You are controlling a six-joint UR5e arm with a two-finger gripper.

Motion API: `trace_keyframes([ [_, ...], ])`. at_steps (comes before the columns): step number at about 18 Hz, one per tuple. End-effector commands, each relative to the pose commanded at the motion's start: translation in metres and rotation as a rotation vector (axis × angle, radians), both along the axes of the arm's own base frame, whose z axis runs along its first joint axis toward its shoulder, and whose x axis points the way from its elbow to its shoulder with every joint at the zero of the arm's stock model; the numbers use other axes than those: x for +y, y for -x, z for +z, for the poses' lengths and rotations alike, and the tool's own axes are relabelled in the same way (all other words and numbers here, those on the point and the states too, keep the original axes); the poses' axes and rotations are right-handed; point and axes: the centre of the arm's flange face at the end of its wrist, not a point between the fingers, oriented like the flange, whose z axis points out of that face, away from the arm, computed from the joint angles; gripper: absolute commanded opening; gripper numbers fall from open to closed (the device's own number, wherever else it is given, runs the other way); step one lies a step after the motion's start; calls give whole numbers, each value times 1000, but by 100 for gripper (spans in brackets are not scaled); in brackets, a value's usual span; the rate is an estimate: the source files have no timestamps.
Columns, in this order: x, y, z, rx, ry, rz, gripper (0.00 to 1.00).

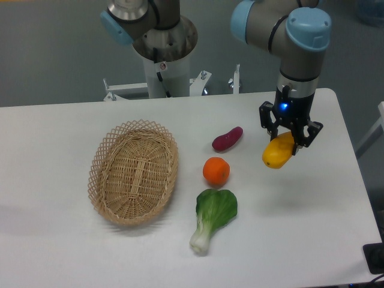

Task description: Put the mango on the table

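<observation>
Behind the work surface lies a plain grey floor (pixel 54 60) under even, diffuse light. A white metal bracket frame (pixel 171 89) stands at about 12 o'clock. A dark object (pixel 375 258) shows at 4 o'clock, cut off by the frame edge
</observation>
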Motion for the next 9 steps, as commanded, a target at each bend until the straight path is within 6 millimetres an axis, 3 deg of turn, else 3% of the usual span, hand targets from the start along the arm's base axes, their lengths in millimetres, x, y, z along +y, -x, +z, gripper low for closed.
trace_keyframes([
  [4,1,3,-5,-5,-1,10,44],
  [9,10,25,-43,41,-27,18,44],
])
